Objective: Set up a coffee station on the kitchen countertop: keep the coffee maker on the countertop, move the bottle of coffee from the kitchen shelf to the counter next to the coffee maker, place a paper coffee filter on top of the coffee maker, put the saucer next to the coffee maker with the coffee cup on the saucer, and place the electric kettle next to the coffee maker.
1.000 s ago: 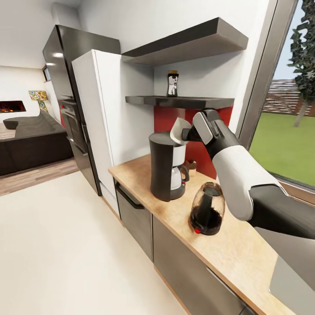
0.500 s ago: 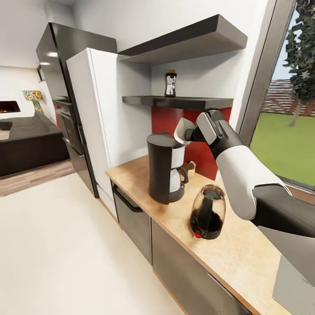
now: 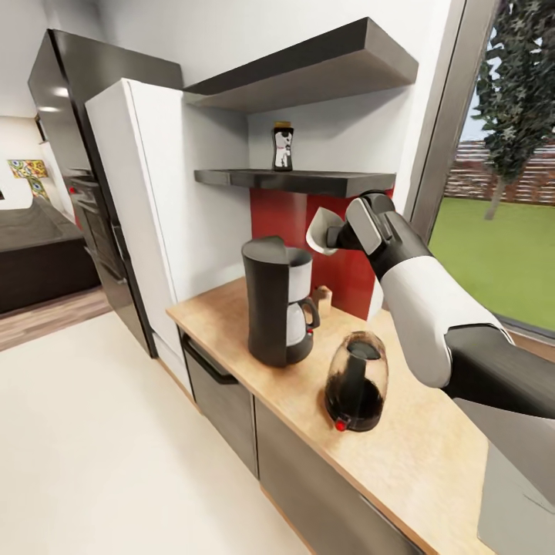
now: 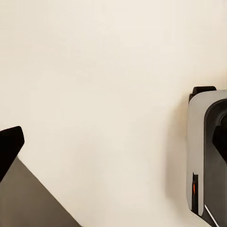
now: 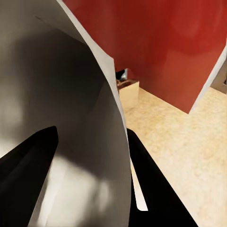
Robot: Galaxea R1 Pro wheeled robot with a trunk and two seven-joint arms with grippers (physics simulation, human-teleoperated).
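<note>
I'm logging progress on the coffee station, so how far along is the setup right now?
Done: the black coffee maker stands on the wooden countertop, with the dark glass electric kettle beside it. In hand: the right gripper holds the white paper coffee filter in its jaws, raised beside the maker's top, not yet on it. Left: the coffee bottle sits on the shelf; saucer and cup remain.

Coffee maker (image 3: pixel 276 299) on countertop (image 3: pixel 408 447), electric kettle (image 3: pixel 355 381) nearer and to its right, bottle of coffee (image 3: pixel 282 146) on shelf (image 3: pixel 297 181) above, paper coffee filter (image 3: pixel 321 230) up beside the maker's top.
</note>
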